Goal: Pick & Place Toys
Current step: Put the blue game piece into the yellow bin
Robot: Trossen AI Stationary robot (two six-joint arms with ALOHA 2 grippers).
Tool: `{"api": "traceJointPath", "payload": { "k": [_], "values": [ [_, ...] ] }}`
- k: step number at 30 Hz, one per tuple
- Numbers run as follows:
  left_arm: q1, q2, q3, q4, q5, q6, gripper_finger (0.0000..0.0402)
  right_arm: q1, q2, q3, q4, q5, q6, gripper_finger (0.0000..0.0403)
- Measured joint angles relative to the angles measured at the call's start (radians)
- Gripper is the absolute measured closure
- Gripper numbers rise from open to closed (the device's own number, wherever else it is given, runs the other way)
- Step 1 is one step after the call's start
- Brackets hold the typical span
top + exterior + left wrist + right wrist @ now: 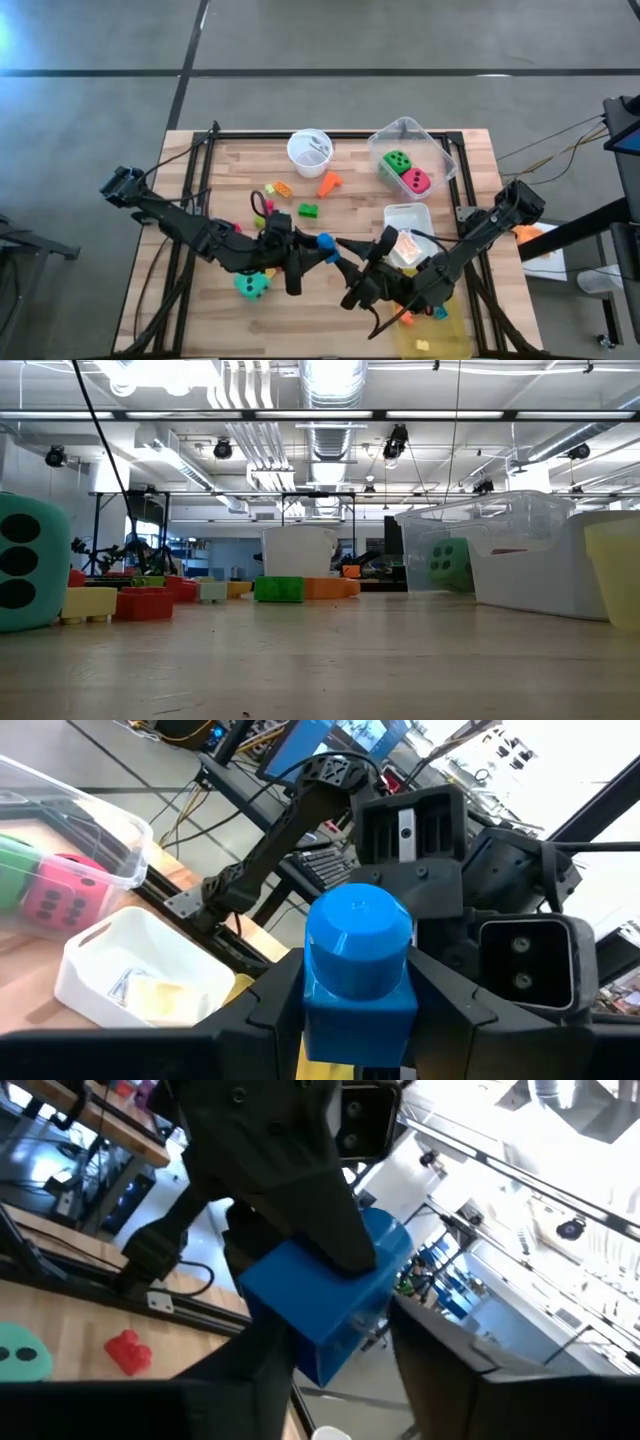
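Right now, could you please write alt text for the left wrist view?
The left gripper holds a blue block up to the right gripper facing it. Behind lie a white tray and a clear bin holding a pink die.

Worktop (470,160) is light wood butcher-block on a black frame, centre of the high view. Floor (400,40) around it is grey concrete with dark seam lines, one horizontal across the upper part, one diagonal upper left. Low view: open industrial ceiling, white ducting (330,390) top centre, long strip lights (480,415) running across, dark fixtures (397,442) hanging from the beams. Far background across the middle has black stands (130,510) and cluttered benches, too small to make out. Overall bright, even lighting; some glare upper left in the high view.
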Motion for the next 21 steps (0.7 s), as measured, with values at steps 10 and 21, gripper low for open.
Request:
{"api": "traceJointPath", "payload": {
  "k": [10,21],
  "values": [
    [0.000,0.003,-0.007,0.024,0.005,-0.001,0.0268,0.000,0.000,0.000,0.019,0.004,-0.008,0.0364],
    [-0.001,0.012,-0.018,0.006,0.034,0.015,0.0157,-0.003,-0.002,-0.001,0.019,-0.021,0.007,0.0395]
  ]
}}
